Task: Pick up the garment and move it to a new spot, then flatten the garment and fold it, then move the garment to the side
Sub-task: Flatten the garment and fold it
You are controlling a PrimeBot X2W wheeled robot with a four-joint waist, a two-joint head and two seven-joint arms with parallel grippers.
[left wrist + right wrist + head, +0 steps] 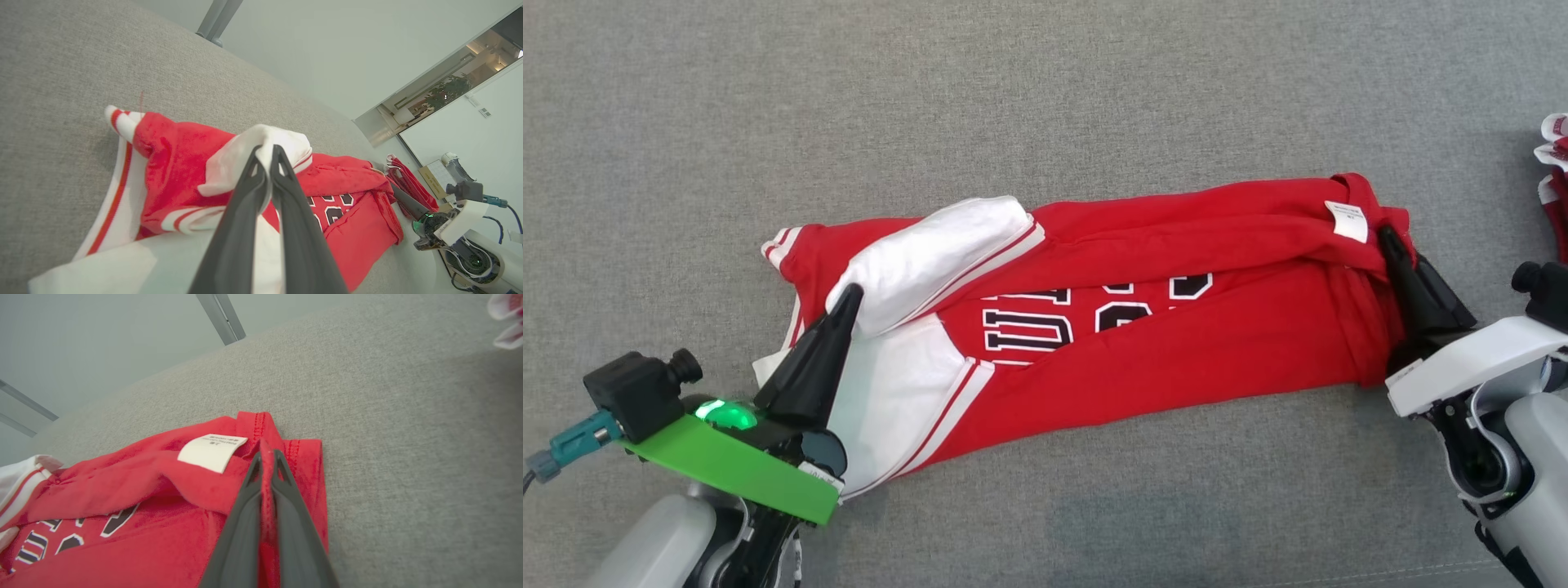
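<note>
Fleecy red cloth garment, matt grey woven surface

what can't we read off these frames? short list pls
- Chest print on the garment: head view, a red fold lies over its top, so the lettering is unreadable.
- Label: right wrist view, the text is too small to read.
- Red-and-white cloth: head view, cut off by the right edge, so what it is cannot be told.

The garment shows half-hidden black lettering, perhaps "UL"; its label is illegible.
</note>
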